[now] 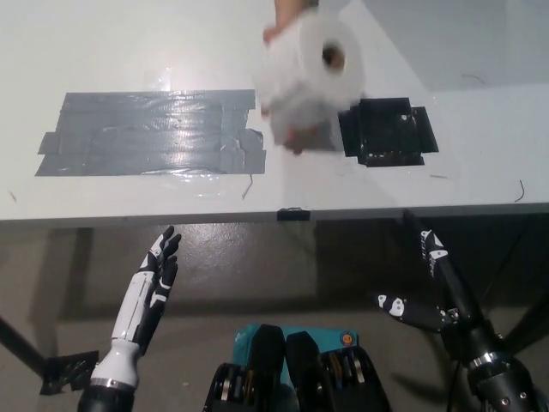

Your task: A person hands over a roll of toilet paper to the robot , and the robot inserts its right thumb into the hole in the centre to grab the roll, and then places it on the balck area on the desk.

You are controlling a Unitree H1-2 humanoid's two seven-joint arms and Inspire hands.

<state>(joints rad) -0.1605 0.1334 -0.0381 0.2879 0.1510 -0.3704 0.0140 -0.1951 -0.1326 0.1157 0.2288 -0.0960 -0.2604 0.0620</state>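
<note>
A white roll of toilet paper [310, 70] is held above the desk by a person's hand [292, 26] reaching in from the top; its centre hole faces up and right. A black taped area [388, 131] lies on the white desk just right of the roll. My black right hand [429, 287] is open below the desk's front edge at the lower right, well short of the roll. At the lower left my white left hand [153, 287] rests open, fingers pointing up toward the desk edge.
A large grey taped patch [146, 131] covers the left half of the white desk [480, 172]. The desk's front edge runs across the middle of the picture, with a small black clip [292, 214] on it. Floor shows below.
</note>
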